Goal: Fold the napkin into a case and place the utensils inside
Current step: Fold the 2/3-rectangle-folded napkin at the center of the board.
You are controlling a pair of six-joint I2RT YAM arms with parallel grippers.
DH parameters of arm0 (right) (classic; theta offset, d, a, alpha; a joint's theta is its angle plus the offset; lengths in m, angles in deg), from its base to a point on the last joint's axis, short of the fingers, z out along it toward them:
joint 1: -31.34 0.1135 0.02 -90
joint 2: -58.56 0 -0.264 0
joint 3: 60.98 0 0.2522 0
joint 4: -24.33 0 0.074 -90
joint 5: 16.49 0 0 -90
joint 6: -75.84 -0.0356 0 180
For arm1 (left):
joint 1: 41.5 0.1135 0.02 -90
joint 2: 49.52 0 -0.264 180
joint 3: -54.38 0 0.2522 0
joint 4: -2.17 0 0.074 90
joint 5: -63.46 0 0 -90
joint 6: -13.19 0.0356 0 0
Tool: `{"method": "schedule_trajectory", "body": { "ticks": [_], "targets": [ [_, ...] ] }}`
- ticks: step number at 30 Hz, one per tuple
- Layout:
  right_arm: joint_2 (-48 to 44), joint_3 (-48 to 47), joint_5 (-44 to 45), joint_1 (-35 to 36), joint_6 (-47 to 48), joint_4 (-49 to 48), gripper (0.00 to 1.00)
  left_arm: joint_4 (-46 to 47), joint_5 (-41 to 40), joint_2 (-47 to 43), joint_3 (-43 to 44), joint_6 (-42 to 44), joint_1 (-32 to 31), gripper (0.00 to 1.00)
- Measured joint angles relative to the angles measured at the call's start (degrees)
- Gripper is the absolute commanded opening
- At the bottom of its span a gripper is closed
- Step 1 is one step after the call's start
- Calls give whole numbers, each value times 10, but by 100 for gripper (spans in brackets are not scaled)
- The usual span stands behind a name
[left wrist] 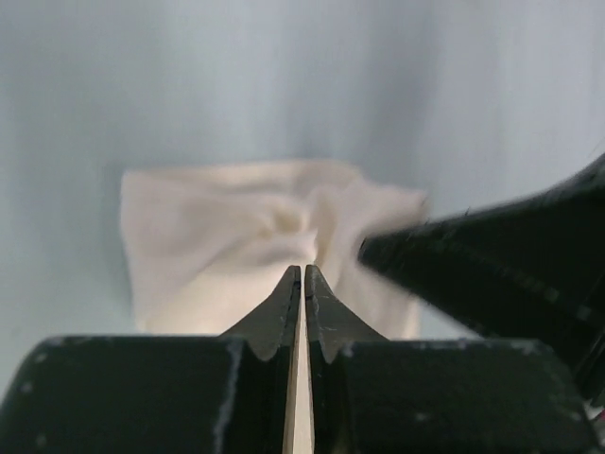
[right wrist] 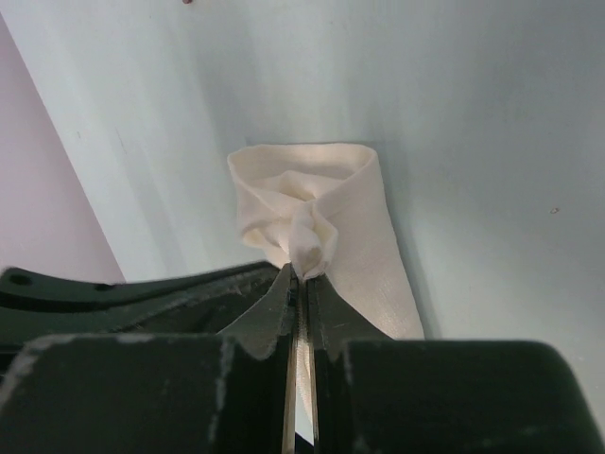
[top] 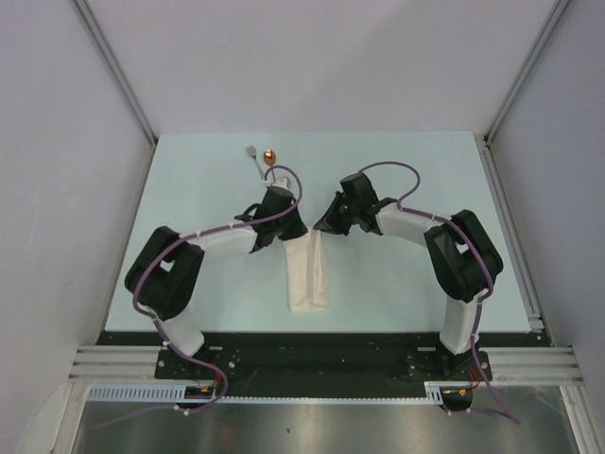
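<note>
The napkin [top: 308,279] lies as a narrow, long, folded off-white strip in the middle of the table, running towards the near edge. Both grippers meet at its far end. My left gripper [top: 293,230] is shut, with the cloth [left wrist: 208,246] just beyond its tips [left wrist: 302,270]. My right gripper [top: 326,230] is shut on a pinched wad of the napkin [right wrist: 350,218] at its tips [right wrist: 304,274]. The silver fork [top: 253,154] and the copper-bowled spoon [top: 271,157] lie side by side beyond the left gripper, apart from the cloth.
The pale blue table [top: 397,161] is walled at the left, right and back. The right gripper's body [left wrist: 492,265] shows close beside the left gripper. The left gripper's body [right wrist: 142,293] shows at the left of the right wrist view.
</note>
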Motion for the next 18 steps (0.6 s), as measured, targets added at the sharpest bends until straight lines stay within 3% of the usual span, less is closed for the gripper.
{"method": "schedule_trajectory", "body": {
  "ticks": [8,18],
  "targets": [
    [-1,0,-9,-1,-1,-4,0,8,13,117,77,-3,6,7],
    [-4,16,-19,4,-47,-42,0,8,20,129,90,-6,7,9]
  ]
}}
